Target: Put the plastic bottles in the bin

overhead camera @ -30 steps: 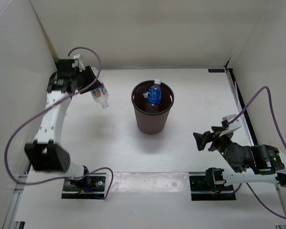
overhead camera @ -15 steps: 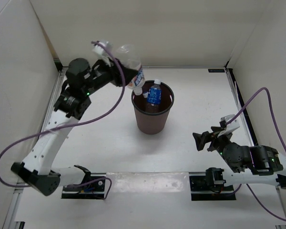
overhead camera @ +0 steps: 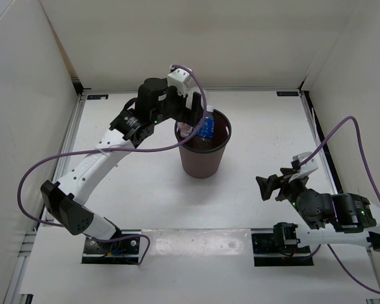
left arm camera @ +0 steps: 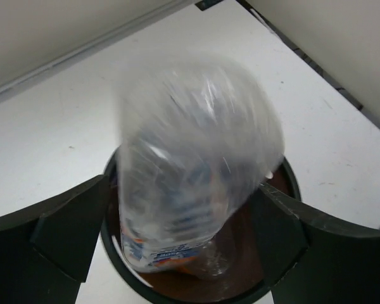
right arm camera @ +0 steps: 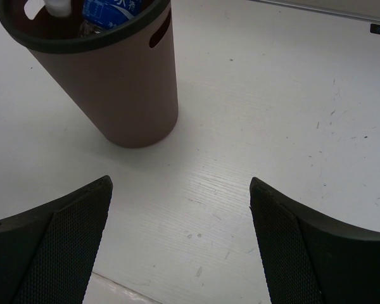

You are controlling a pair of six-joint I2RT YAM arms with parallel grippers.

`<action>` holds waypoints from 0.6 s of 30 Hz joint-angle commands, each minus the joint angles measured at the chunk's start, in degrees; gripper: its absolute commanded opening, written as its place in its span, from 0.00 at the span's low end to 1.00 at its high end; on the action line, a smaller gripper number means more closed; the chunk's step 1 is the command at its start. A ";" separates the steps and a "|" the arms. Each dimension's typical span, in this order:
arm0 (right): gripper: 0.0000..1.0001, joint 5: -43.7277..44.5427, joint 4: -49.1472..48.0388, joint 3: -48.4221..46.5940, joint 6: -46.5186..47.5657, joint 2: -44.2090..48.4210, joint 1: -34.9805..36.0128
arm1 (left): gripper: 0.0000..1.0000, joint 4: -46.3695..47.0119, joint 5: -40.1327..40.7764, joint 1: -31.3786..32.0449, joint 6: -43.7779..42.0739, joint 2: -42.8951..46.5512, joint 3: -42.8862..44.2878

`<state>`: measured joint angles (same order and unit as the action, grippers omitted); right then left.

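Brown plastic, the bin point(overhead camera: 202, 161) stands mid-table in the top view; the left gripper point(overhead camera: 191, 115) hangs right over the far-left part of its rim, while the right gripper point(overhead camera: 270, 187) sits low at the near right, well apart from the bin, jaws spread on nothing; the left arm is plainly the nearer one. Inside the bin a bottle with a blue label point(overhead camera: 206, 126) stands up; whatever lies between the left jaws is too shadowed here to make out.

From the left wrist, a clear bottle point(left arm camera: 196, 171) fills the gap between the two dark fingers point(left arm camera: 69, 234), smeared by motion; its broad round end faces the camera and its long axis runs away, down into the mouth of the bin, whose dark rim shows beneath it; the jaws stand wide and neither finger seems to press on it, so I judge it loose and dropping, straight below the jaws and inside the rim; that is what the move turns on: bottle over the opening, not over the edge.

From the right wrist, the bin lies to the far left; its outer wall and side slot point(right arm camera: 159, 35) show, with the blue-labelled bottle and a white cap point(right arm camera: 57, 6) poking above the rim, sharp where the other wrist view blurs; the clear bottle cannot be told from here; the right fingers stand wide over bare table point(right arm camera: 272, 126).
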<state>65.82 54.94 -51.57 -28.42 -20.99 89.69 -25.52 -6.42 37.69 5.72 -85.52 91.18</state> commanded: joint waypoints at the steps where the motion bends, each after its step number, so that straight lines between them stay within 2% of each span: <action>1: 0.90 1.06 -2.29 0.07 0.30 0.08 0.05 | 1.00 -0.14 4.92 0.80 -1.50 3.60 2.52; 12: 0.90 1.59 -2.03 -0.11 -0.31 0.34 0.05 | 1.00 -1.46 6.15 1.33 -2.55 6.41 2.69; 14: 0.90 2.37 -1.59 -0.20 -0.49 0.43 0.05 | 1.00 -2.95 8.87 1.33 -2.55 7.20 2.60; 17: 0.90 1.50 -3.08 -0.46 2.75 -0.10 1.18 | 1.00 -4.19 9.23 -1.29 0.86 11.06 -2.47; 18: 0.90 1.15 -2.21 -0.98 2.67 -0.88 1.80 | 1.00 -4.45 8.36 -4.61 3.31 14.90 -3.80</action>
<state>66.04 54.61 -51.57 -27.53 -21.02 90.13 -27.53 0.84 37.50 4.99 -78.52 90.39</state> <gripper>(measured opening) 0.905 0.998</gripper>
